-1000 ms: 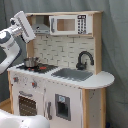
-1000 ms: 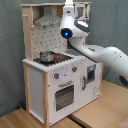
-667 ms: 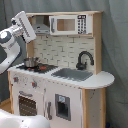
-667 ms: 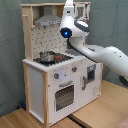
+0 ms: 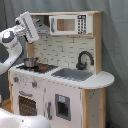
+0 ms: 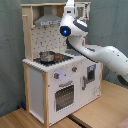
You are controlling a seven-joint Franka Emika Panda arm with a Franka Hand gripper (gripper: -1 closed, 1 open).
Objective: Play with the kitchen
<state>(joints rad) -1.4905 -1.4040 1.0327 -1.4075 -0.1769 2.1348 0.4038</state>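
Kitchen (image 5: 65, 75) is standing tall against a grey curtain, with the robot arm (image 6: 102, 52) reaching up toward its top shelf.

Arm is stretching across the counter so that its gripper (image 5: 29, 26) is hanging high by the hood (image 6: 46, 21), probably going for something up there; whether the fingers are spread or pressed together I cannot tell. First exterior view is showing the microwave (image 5: 70, 24), the sink (image 5: 72, 74) and the black faucet (image 5: 84, 59) toward the counter's rounded end, the last fully hidden in the second exterior view. Both views are showing a small pot (image 6: 46, 57) sitting on the stove corner.
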